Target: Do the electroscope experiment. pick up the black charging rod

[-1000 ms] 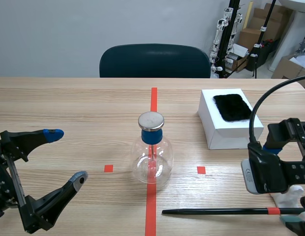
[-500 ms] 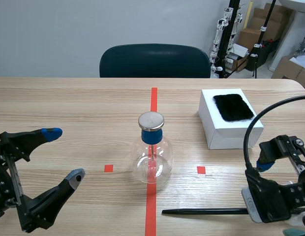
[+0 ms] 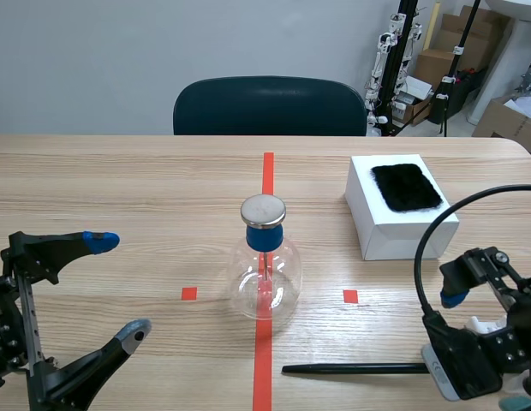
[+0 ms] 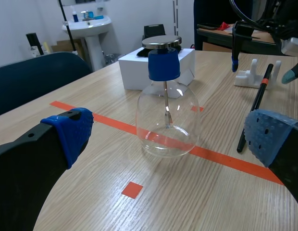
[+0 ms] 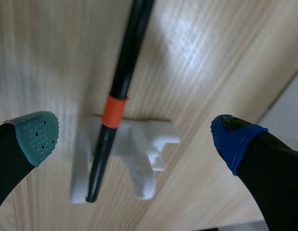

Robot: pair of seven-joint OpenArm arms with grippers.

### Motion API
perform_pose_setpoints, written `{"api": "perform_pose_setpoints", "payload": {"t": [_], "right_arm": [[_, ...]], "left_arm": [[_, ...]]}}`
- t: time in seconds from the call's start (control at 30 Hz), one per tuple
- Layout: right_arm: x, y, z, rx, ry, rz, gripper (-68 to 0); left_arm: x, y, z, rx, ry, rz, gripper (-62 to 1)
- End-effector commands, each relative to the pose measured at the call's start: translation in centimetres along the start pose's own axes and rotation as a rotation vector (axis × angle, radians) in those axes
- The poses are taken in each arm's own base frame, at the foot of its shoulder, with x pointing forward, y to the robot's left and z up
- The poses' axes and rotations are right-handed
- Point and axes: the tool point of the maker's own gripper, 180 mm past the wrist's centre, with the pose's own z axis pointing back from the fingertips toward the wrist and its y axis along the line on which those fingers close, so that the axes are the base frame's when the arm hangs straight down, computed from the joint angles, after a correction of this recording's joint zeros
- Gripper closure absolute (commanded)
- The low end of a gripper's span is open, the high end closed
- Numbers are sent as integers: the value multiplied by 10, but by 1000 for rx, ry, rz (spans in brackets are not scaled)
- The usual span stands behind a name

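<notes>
The black charging rod [image 3: 355, 369] lies flat near the table's front edge, right of the red centre line. Its far end, with an orange band [image 5: 114, 110], rests in a small white cradle [image 5: 137, 156]. My right gripper [image 3: 481, 351] hangs open directly above that end; in the right wrist view the rod [image 5: 127, 62] runs between its spread fingers. The glass electroscope flask [image 3: 265, 272], with a blue stopper and a metal disc, stands at mid-table. My left gripper [image 3: 120, 285] is open at the front left, holding nothing, and faces the flask [image 4: 167, 115].
A white box [image 3: 394, 229] topped with a black fur pad [image 3: 406, 186] sits at the back right. A dark chair [image 3: 270, 107] stands behind the table. In the left wrist view the rod [image 4: 257, 103] lies to the flask's right.
My right gripper has come down and nearer over the rod's banded end, now hiding it in the scene view. The left gripper shifted slightly. The rod has not moved.
</notes>
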Motion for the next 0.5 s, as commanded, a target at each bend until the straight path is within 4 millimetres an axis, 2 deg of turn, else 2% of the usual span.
{"api": "perform_pose_setpoints", "payload": {"t": [0.0,0.23,0.47], "right_arm": [[-9,-1,5,18,18,10,-675],[-5,5,0,80,13,-17,-675],[2,0,-2,105,-23,-84,-675]], "left_arm": [[8,7,2,15,-34,-6,-623],[7,10,10,38,-55,8,-623],[3,9,14,61,-61,23,-623]]}}
